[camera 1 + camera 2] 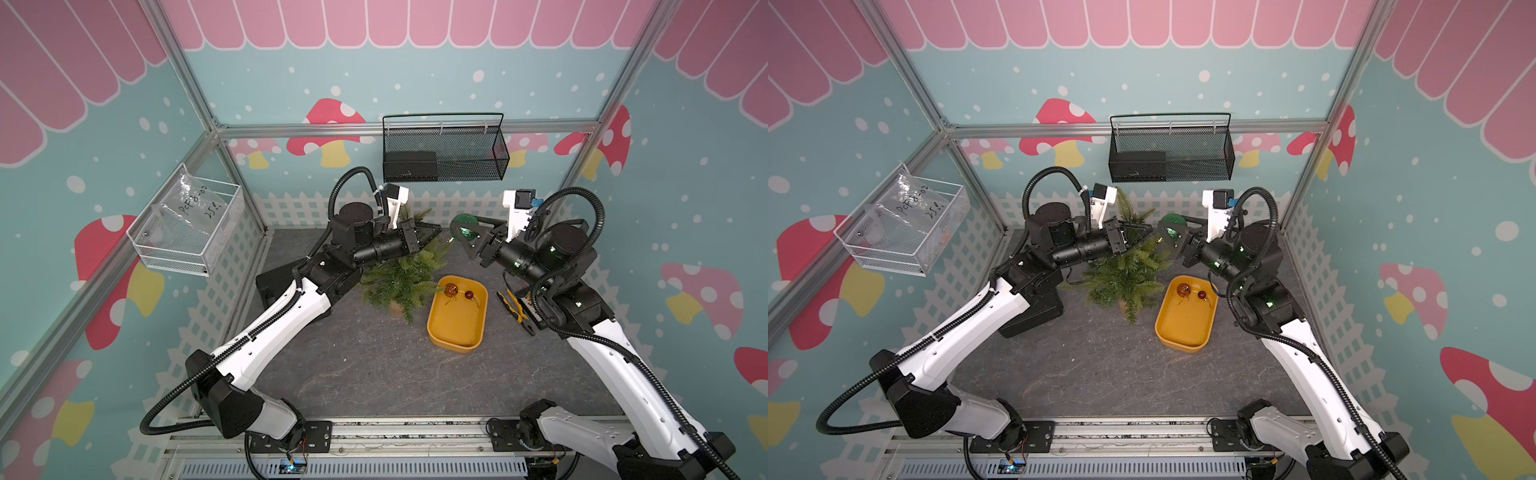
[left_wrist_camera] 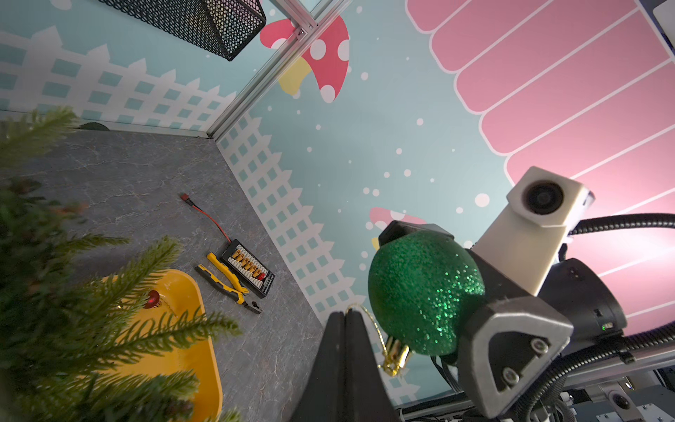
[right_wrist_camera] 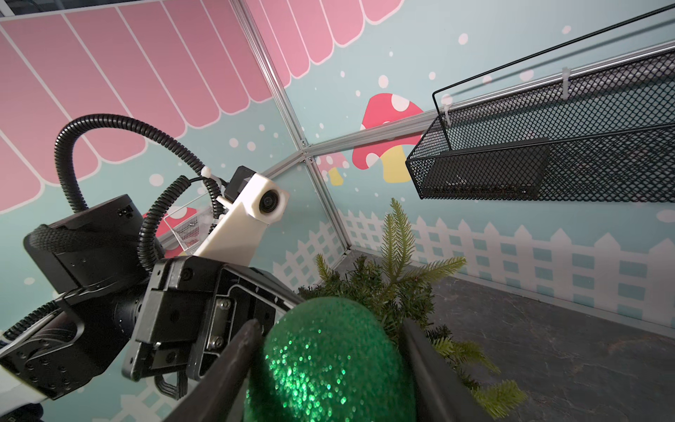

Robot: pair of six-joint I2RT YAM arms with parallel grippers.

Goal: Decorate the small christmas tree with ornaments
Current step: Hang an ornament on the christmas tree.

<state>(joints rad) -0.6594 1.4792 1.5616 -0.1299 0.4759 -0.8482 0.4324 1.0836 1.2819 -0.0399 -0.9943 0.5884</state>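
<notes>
Mushroom-patterned walls enclose a grey stone-look table (image 1: 374,374) with two robot arms reaching in. Between them stands the small christmas tree (image 1: 403,278), with no ornament showing on it. Just beside it, a yellow tray (image 1: 455,332) holds an amber ball (image 1: 450,290) and a small red ball (image 1: 468,294). Near the treetop, the right gripper (image 1: 463,235) clasps the glittery green ball (image 2: 423,292) between part-open jaws. The left gripper (image 2: 345,316), jaws pressed together, appears to pinch its gold loop (image 2: 372,325). To hang it well, slip the loop over a sturdy branch tip before either gripper lets go.
</notes>
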